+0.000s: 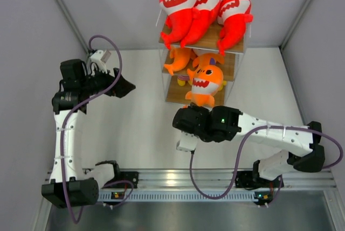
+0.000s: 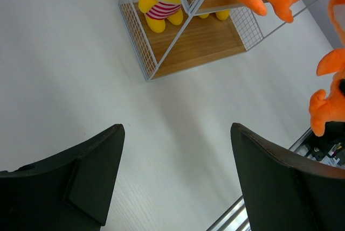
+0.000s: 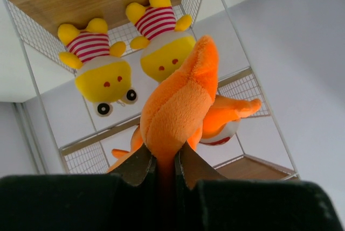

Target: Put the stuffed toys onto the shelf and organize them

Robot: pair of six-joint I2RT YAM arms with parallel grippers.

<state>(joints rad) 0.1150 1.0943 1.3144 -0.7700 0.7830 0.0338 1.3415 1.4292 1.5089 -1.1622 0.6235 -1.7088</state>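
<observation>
Tip from the sidelines: right fingers (image 3: pixel 148 165) are pinching the orange fish (image 1: pixel 205 84) by its tail at 6 o'clock of the shelf (image 1: pixel 237 47), so I'd slide it toward 12 onto the middle board (image 1: pixel 230 69) beside the other fish (image 1: pixel 179 58) before releasing, left fingers (image 2: pixel 102 161) spread, idle at 9.

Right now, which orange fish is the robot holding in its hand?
The orange fish in front of the shelf, pinched in the shut right hand. The other two orange fish lie on its middle board, touched by no hand.
</observation>
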